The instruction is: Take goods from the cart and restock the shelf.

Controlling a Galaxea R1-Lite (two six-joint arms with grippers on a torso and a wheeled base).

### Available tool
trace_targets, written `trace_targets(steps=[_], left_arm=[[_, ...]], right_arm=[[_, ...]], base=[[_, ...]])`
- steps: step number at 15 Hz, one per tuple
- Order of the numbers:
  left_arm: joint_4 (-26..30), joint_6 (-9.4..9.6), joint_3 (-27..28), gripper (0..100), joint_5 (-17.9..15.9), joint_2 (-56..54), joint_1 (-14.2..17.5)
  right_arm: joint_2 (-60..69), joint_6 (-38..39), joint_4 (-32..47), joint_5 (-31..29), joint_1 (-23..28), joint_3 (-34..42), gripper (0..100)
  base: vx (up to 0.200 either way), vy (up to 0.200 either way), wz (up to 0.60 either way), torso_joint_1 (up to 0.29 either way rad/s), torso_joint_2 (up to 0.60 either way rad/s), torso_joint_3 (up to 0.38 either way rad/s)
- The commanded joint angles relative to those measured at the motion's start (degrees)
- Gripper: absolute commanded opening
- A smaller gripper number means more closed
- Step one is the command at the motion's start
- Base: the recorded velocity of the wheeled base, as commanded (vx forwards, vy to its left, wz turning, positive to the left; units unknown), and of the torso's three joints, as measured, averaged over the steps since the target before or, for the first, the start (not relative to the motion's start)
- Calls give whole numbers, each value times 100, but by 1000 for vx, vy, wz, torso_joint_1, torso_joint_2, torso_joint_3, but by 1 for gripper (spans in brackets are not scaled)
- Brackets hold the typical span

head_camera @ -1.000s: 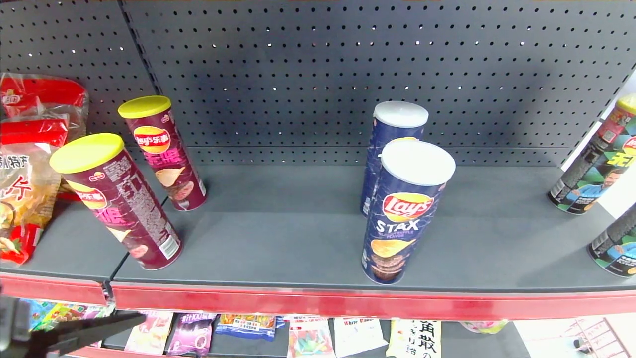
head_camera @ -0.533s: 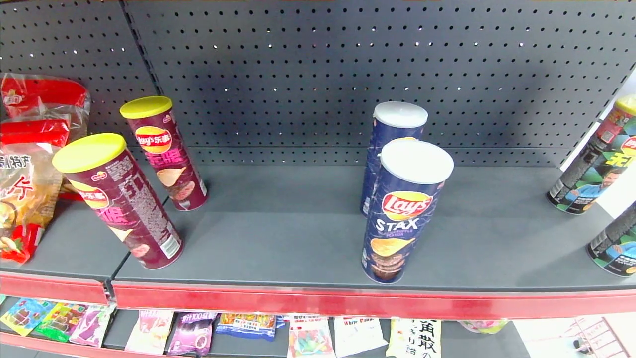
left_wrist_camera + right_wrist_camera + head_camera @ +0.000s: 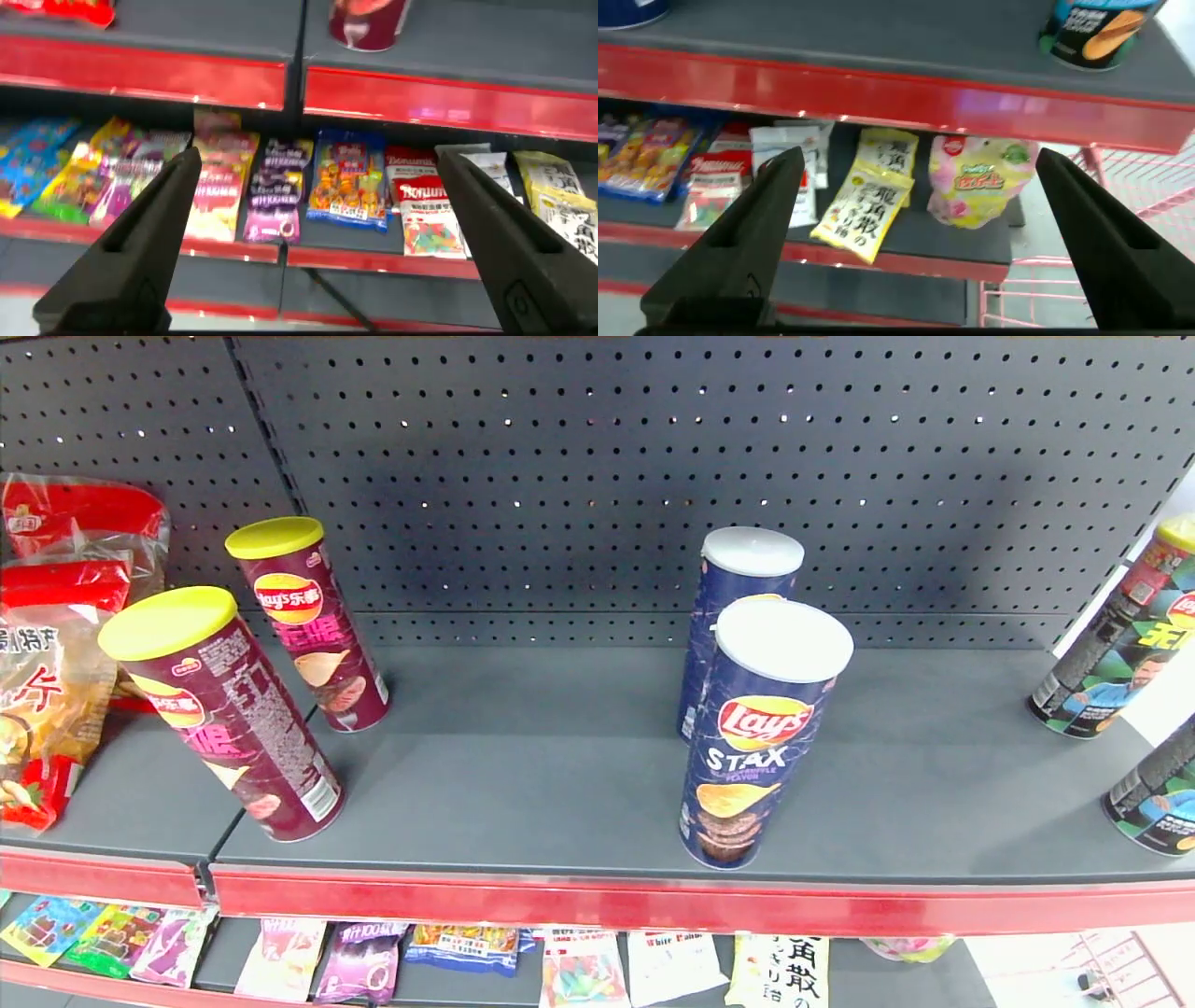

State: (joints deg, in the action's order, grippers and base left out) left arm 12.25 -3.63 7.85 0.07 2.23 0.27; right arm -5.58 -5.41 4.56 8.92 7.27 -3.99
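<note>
Two maroon chip cans with yellow lids (image 3: 229, 709) (image 3: 308, 621) stand on the grey shelf (image 3: 560, 784) at the left. A pair of blue cans with white lids (image 3: 761, 728) (image 3: 738, 607) stands one behind the other right of the middle. My left gripper (image 3: 322, 233) hangs open and holds nothing, below the shelf's red front edge (image 3: 439, 93), facing the lower shelf's small packets (image 3: 346, 182). Also open and holding nothing, my right gripper (image 3: 915, 243) faces white and yellow packets (image 3: 878, 191) on that lower shelf. A pink cart frame (image 3: 1153, 182) shows beside it.
Bagged snacks (image 3: 56, 644) crowd the shelf's left end. Green and black cans (image 3: 1116, 653) (image 3: 1153, 798) stand at its right end. A perforated grey back panel (image 3: 607, 476) closes the rear. Bare shelf lies between the maroon and blue cans.
My left gripper, seen at the head view's bottom left corner a second ago, has dropped out of that view. The cans have not moved.
</note>
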Motion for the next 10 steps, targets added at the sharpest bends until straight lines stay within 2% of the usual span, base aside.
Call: trace_targets(steps=[1, 3, 4, 6, 7, 8, 9, 10], left_arm=[[-135, -41, -170, 100, 28, -206, -36], [-838, -208, -460, 100, -34, -206, -36], [-856, -199, -460, 100, -42, -162, -36], [-1049, -67, -636, 100, 125, -206, -27], [-1260, -67, -688, 100, 204, -206, -27], [-1295, -50, -706, 100, 160, -206, -27], [-1295, -59, -715, 100, 107, -206, -36], [-1295, -120, -715, 100, 107, -197, -36]], right_arm=[[-13, 207, -640, -488, -6, 311, 100], [-13, 392, -649, -427, -32, 399, 100], [-4, 260, -614, -312, -243, 399, 100], [-4, 119, -570, -198, -243, 399, 100], [-13, 260, -509, -233, -401, 399, 100], [40, 251, -526, -268, -771, 399, 100], [224, 84, -517, -286, -929, 399, 100], [303, 146, -500, -286, -841, 399, 100]], base=[[0, 0, 0, 0, 0, 0], [0, 0, 0, 0, 0, 0], [0, 0, 0, 0, 0, 0], [0, 0, 0, 0, 0, 0], [0, 0, 0, 0, 0, 0], [0, 0, 0, 0, 0, 0], [0, 0, 0, 0, 0, 0], [0, 0, 0, 0, 0, 0]])
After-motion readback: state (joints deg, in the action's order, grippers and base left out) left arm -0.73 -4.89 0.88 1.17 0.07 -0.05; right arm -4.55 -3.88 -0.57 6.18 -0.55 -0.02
